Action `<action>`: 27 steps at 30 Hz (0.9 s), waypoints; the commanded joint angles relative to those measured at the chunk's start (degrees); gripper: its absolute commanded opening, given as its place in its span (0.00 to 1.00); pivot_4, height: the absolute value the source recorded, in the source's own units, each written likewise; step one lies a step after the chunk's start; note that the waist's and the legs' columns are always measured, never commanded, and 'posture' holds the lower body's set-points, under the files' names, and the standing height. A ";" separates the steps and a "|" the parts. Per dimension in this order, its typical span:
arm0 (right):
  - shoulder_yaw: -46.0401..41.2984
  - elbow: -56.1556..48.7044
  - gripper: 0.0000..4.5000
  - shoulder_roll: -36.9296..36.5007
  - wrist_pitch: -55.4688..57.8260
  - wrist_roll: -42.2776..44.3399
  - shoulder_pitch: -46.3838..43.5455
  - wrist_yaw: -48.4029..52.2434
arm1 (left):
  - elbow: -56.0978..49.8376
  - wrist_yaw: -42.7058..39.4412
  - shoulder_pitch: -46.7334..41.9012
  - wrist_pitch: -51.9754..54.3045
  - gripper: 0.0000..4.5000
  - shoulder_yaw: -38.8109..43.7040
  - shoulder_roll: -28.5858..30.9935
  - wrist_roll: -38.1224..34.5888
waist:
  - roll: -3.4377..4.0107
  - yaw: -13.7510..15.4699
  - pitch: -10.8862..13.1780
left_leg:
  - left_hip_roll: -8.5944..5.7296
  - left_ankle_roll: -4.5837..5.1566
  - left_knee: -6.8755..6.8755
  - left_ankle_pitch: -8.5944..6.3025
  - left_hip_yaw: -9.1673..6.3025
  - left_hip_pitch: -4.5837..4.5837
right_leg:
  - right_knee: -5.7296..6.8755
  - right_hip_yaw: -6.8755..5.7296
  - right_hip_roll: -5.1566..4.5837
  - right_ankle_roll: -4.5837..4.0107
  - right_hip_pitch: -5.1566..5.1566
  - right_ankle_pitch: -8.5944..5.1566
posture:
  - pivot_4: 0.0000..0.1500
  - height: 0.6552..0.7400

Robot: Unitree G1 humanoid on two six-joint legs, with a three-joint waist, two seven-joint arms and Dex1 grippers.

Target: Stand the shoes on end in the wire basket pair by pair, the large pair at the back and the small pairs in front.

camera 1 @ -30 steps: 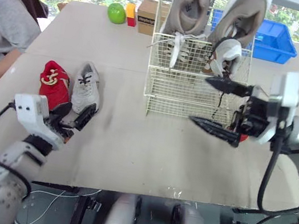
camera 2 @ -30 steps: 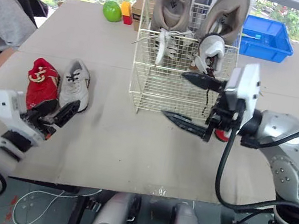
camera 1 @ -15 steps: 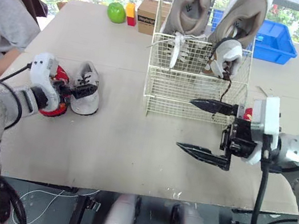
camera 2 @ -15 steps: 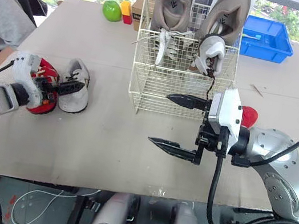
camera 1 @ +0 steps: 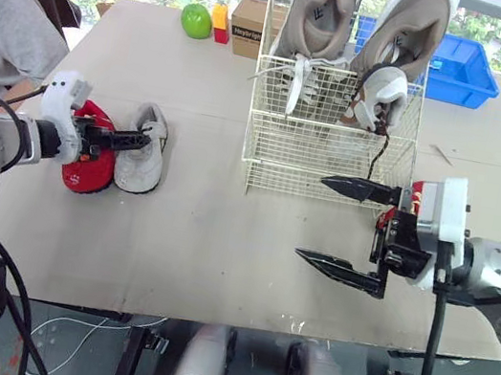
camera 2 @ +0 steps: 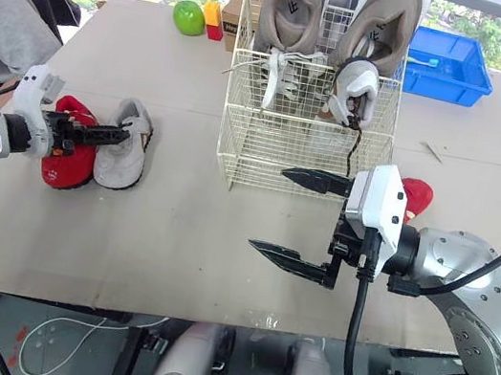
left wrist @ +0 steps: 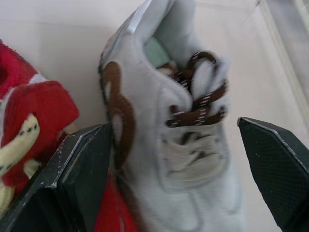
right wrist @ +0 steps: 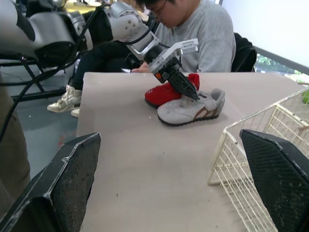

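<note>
Right gripper (camera 1: 310, 215): nearest to us, it hangs above the bare table (camera 1: 220, 250) in front of the basket, fingers spread wide and holding nothing. We judge it best parked there, out of the left arm's path.
Left gripper (camera 1: 140, 140): its fingers are parted and straddle the grey shoe. One finger is against the side next to the red shoe and the other is clear of the far side, so nothing is clamped yet.
Grey shoe (camera 1: 142, 157): it lies on its sole at the table's left, touching the red shoe (camera 1: 86, 168). To us it looks like the mate of the small shoe in the basket.
Step in hand: we take it to be picking up the grey shoe. We want the pads on the firm sides near mid-foot, not on the loose laces, and a squeeze that leaves the red neighbour alone.
Risk: the inner finger sits in the tight seam between the two shoes and could drag the red one along.
Second red shoe (camera 2: 417, 193): it lies on the table just beside the basket's right side.
Wire basket (camera 1: 317, 165): it sits mid-table. A small white shoe (camera 1: 383, 96) stands on end at front right, and the spot to its left looks free for the grey one.
Large pair (camera 1: 318, 15): they stand on end at the back, so we count that part done.
</note>
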 commanded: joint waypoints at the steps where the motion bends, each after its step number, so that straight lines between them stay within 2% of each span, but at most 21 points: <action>1: -2.17 -2.08 1.00 -0.83 -1.24 0.28 0.07 -0.60 | 3.07 -3.50 -1.07 -3.58 0.95 -2.71 0.39 4.97 | 0.01 -0.03 -0.01 | 0.00 0.00 0.00 0.00 0.01 0.01 | 0.01 0.01 0.00 0.00 0.00 0.00 | 1.00 1.00; 4: -2.50 -2.48 1.00 -1.34 -1.09 0.65 0.07 -0.84 | 7.48 -5.85 -2.74 -8.02 0.75 -5.23 -1.41 8.54 | 0.02 -0.02 -0.01 | 0.01 0.00 0.00 0.00 0.01 0.01 | 0.02 0.01 0.00 0.00 0.00 0.00 | 1.00 1.00; 7: -2.99 -3.10 1.00 -2.04 -0.69 1.33 0.18 -1.25 | 13.08 -9.46 -4.49 -12.27 0.47 -5.92 -3.53 10.73 | 0.03 0.19 -0.03 | -0.01 0.01 0.01 0.00 0.02 0.01 | 0.02 0.01 0.00 0.01 0.01 0.01 | 1.00 1.00; 11: -3.67 -3.73 1.00 -3.22 -0.35 1.79 0.57 -1.69 | 15.74 -15.49 -6.54 -11.97 0.07 -2.71 -5.24 8.76 | 0.03 0.33 -0.04 | -0.04 0.01 0.06 0.00 0.01 -0.02 | 0.00 0.00 -0.04 0.01 0.03 0.01 | 1.00 1.00; 12: -3.84 -3.81 1.00 -3.42 -0.34 1.92 0.73 -1.80 | 15.36 -16.24 -7.04 -10.36 0.02 -1.45 -5.34 7.71 | 0.03 0.39 -0.04 | -0.04 0.02 0.06 0.00 0.01 -0.04 | 0.00 0.00 -0.07 0.02 0.03 0.00 | 1.00 1.00; 16: -3.42 -3.42 1.00 -3.60 -0.81 1.11 1.03 -2.21 | 8.81 -17.10 -6.20 -3.72 0.02 2.77 -4.46 4.45 | -0.09 0.26 -0.01 | -0.04 0.02 0.11 0.00 -0.05 -0.13 | -0.03 -0.04 -0.09 0.09 0.03 0.04 | 1.00 1.00; 21: -3.29 -2.68 1.00 -2.96 -1.84 -0.17 2.08 -2.52 | -7.93 -9.44 -4.85 11.84 0.02 14.79 -6.37 -5.75 | -0.15 0.02 0.01 | 0.07 0.02 0.11 0.00 -0.15 -0.14 | -0.01 -0.06 -0.06 0.22 0.01 0.11 | 1.00 1.00; 24: -3.86 -1.69 1.00 -2.71 -2.86 -1.31 3.27 -2.70 | -22.50 3.94 -9.30 22.34 0.02 27.17 -15.67 -14.50 | -0.16 0.34 0.02 | 0.08 0.02 0.11 0.00 -0.28 -0.13 | 0.01 -0.06 -0.09 0.24 0.03 0.12 | 1.00 1.00; 26: -5.07 -1.19 1.00 -2.67 -3.82 -2.35 4.23 -3.06 | -32.61 12.09 -11.49 24.90 0.02 31.63 -23.41 -19.28 | -0.21 0.53 0.01 | 0.05 0.02 0.26 0.00 -0.48 -0.20 | 0.00 -0.21 -0.14 0.27 0.15 0.13 | 1.00 1.00; 27: -6.48 -1.14 1.00 -2.28 -5.21 -3.72 4.94 -3.97 | -37.95 16.67 -11.98 22.97 0.02 32.46 -28.11 -20.42 | -0.21 0.32 0.01 | 0.03 0.02 0.36 0.00 -0.63 -0.19 | 0.00 -0.21 -0.16 0.28 0.22 0.13 | 1.00 1.00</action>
